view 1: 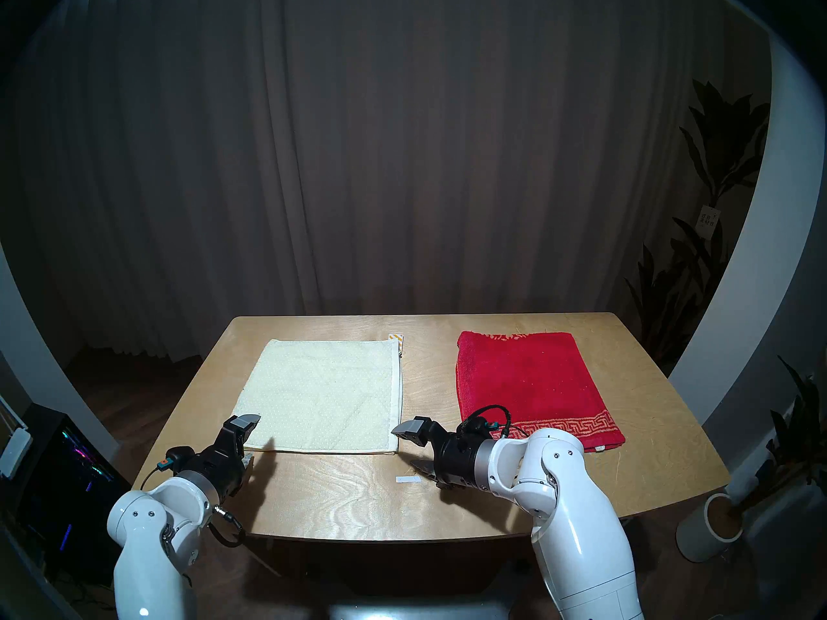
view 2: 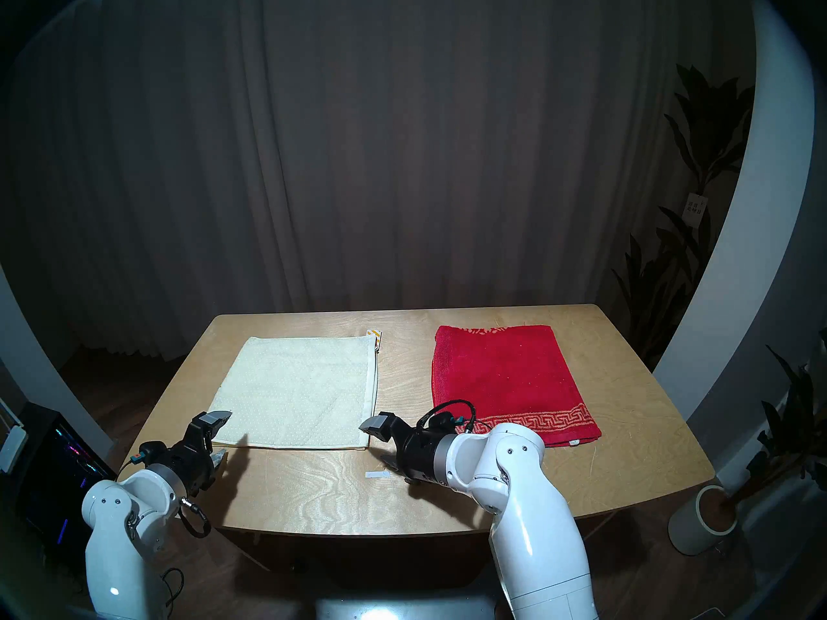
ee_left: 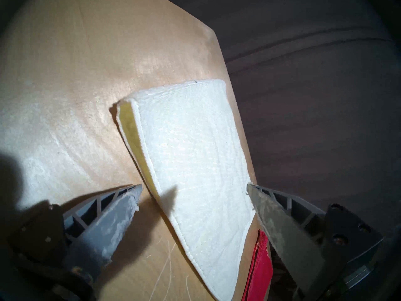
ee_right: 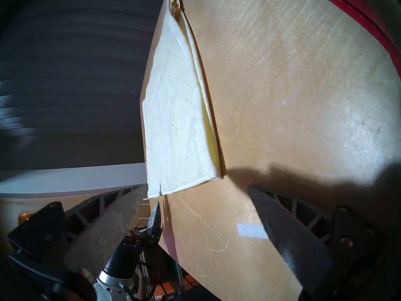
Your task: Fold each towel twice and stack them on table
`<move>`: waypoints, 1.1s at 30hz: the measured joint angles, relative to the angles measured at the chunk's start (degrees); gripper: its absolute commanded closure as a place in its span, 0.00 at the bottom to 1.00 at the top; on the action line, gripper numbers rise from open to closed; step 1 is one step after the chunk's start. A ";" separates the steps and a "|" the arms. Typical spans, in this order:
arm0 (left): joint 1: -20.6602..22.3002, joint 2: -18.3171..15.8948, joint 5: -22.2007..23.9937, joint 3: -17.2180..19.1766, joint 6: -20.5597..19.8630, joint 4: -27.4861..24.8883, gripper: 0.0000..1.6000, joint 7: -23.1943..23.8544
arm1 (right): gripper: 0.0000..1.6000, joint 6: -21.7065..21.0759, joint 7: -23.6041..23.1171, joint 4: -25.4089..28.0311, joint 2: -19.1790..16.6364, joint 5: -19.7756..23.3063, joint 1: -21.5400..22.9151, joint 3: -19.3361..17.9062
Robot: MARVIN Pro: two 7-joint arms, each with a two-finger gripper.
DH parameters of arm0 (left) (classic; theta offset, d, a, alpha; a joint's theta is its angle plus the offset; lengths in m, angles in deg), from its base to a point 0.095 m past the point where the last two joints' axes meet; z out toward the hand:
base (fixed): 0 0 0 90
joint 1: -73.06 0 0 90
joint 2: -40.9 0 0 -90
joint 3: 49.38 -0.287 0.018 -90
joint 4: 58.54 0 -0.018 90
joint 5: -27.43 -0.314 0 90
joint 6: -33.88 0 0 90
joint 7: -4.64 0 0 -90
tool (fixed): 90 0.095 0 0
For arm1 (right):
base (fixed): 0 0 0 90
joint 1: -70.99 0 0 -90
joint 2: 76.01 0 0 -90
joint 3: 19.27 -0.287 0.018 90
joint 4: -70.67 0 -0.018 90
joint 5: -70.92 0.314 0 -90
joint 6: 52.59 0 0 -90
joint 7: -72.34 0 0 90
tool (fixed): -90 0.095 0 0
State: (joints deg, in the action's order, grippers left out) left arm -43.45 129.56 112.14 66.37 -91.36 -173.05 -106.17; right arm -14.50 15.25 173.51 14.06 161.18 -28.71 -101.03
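The cream dotted towel (view 1: 326, 395) lies flat on the left half of the plywood table (view 1: 340, 498), doubled over, with a yellow under layer showing at its edge in the left wrist view (ee_left: 195, 163). The red towel (view 1: 532, 386) with its gold key border lies flat on the right half, also layered. My left gripper (view 1: 248, 442) is open and empty at the cream towel's near left corner. My right gripper (view 1: 405, 447) is open and empty at its near right corner. The right wrist view shows the cream towel (ee_right: 175, 120) just beyond the open fingers.
A white tape strip (view 1: 408, 479) lies on the table next to my right gripper. An orange-striped tag (view 1: 396, 337) sits at the cream towel's far right corner. A potted plant (view 1: 711, 529) stands on the floor at the right, a lit computer case (view 1: 76, 462) at the left.
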 measured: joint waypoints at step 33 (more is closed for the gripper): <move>11.31 -5.50 7.55 0.40 -5.68 9.30 0.00 -13.55 | 0.00 15.89 24.59 -7.02 -0.29 17.96 11.17 10.36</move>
State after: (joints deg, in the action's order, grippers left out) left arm -32.14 124.06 119.69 66.77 -97.04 -163.75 -119.72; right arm 1.39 39.84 166.50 13.76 179.14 -17.54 -90.67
